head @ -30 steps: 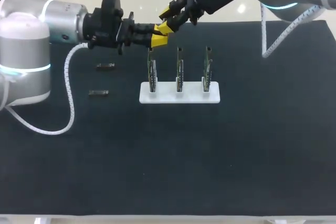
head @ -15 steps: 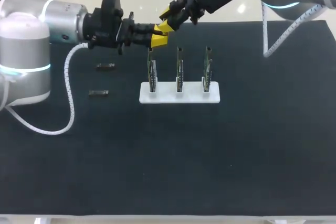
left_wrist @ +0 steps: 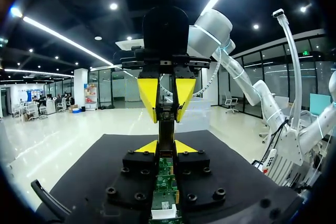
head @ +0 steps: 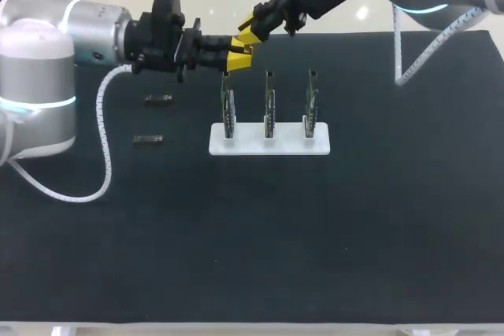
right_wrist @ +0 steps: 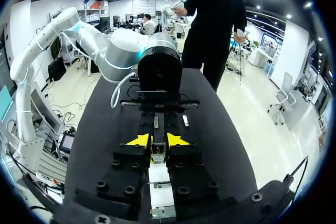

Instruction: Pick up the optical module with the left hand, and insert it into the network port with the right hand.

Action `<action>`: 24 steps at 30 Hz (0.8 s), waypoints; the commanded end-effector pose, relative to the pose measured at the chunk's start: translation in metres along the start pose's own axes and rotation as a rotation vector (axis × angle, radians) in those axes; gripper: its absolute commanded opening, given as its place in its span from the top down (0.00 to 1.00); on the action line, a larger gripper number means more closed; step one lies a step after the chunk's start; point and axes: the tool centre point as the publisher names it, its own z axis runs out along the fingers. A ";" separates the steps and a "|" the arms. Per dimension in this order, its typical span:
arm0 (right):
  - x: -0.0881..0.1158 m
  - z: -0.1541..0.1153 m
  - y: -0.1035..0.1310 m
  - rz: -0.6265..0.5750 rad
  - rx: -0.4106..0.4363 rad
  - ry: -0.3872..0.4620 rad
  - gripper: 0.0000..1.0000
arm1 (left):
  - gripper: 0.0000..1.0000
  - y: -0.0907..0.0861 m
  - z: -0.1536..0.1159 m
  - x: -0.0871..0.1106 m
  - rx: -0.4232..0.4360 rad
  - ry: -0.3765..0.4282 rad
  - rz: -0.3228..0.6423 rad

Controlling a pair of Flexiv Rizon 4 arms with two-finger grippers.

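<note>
handover | optical module (left_wrist: 167, 127) spans both grippers, upper centre of head view | left gripper (left_wrist: 166, 149) partly open, letting it go | right gripper (right_wrist: 157, 141) clamped narrow, apparently taking it for the port rack (head: 283, 141) below

No legible text, numbers or labels anywhere. The optical module (left_wrist: 167, 132), held in the right gripper (left_wrist: 167, 120) just ahead of the left gripper (left_wrist: 166, 148), had no print I could make out. On the circuit boards (head: 268, 108) under both grippers, any markings were too small to read. There was nothing readable on the white stand (head: 269, 145) or the arms.
</note>
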 end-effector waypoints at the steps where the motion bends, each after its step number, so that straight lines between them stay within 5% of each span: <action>1: 0.000 0.000 0.003 0.000 0.005 0.002 1.00 | 0.00 0.000 0.000 0.000 -0.004 -0.001 0.003; 14: -0.001 0.000 0.001 -0.008 0.000 0.008 1.00 | 0.00 0.000 0.000 0.000 -0.004 -0.001 0.003; 24: -0.002 0.002 -0.001 -0.008 -0.003 0.009 1.00 | 0.00 0.001 -0.040 -0.009 -0.026 0.145 -0.028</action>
